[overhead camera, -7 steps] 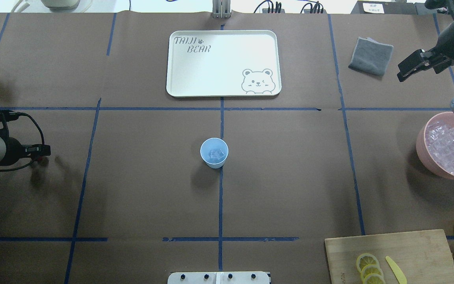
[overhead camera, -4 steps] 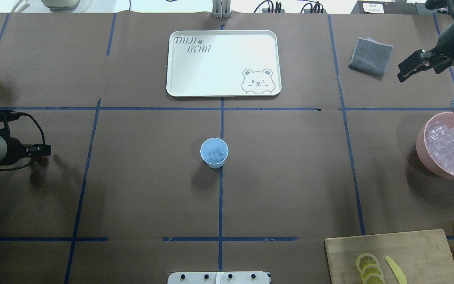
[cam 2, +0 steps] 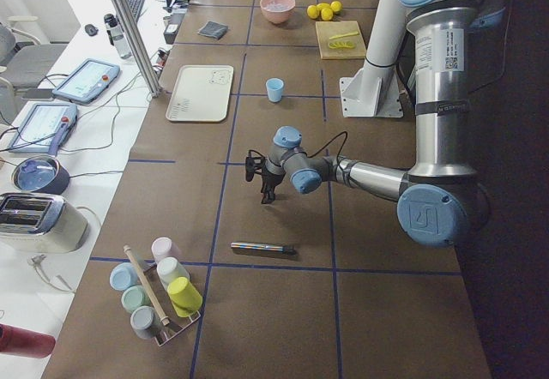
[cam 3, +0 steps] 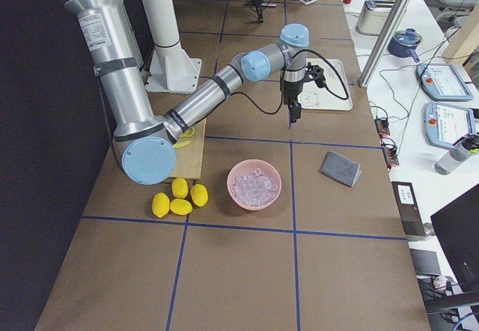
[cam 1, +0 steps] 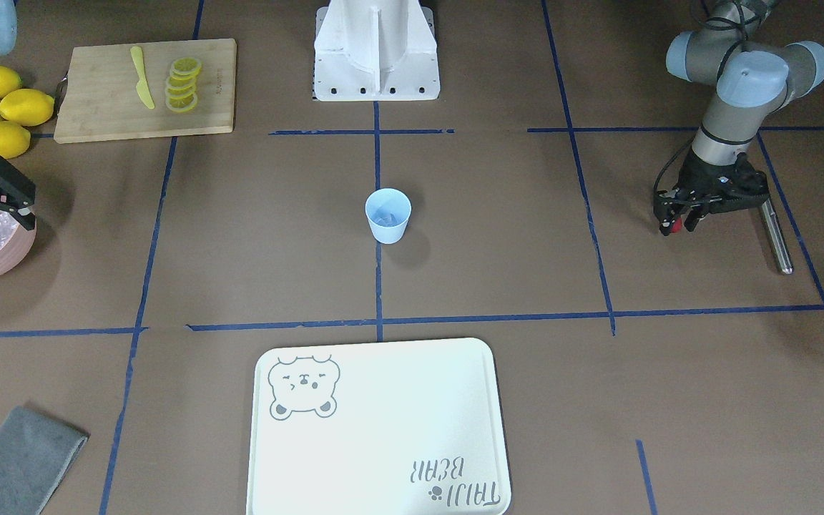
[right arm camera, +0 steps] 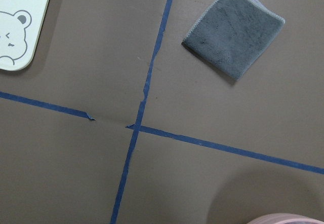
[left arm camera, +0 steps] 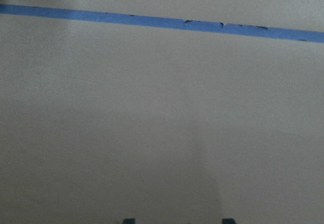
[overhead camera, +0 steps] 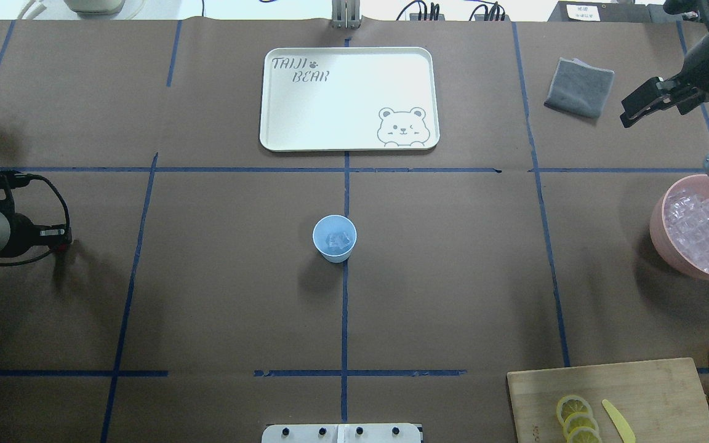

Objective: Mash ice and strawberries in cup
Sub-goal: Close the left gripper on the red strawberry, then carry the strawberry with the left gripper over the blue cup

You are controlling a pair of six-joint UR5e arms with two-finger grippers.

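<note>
Probably the thin cup (cam 1: 388,230), light and tippy with slick ice (overhead camera: 337,240), needs a mid-wall hold; left tool (cam 1: 675,224) is spread, right tool (overhead camera: 628,117) is wide open.

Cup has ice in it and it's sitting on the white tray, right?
Not quite. The cup does have ice in it, but it is not on the tray. It stands on the brown table, apart from the tray, at a blue tape line. The overhead view shows this.
</note>
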